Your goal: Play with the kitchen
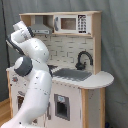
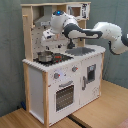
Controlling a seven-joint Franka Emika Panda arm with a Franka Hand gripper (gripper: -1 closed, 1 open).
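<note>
Reaching over the kitchen (image 2: 60, 80), standing on the wooden floor (image 2: 100, 112), with the tool (image 2: 48, 36) hovering above the pot (image 2: 45, 56) on the hob. Fingers apart. Probably needing a descent toward the pot next.

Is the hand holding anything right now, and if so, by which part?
No, nothing. In the second exterior view the hand sits above the metal pot on the white and light-wood toy kitchen; no grasped object is visible.
</note>
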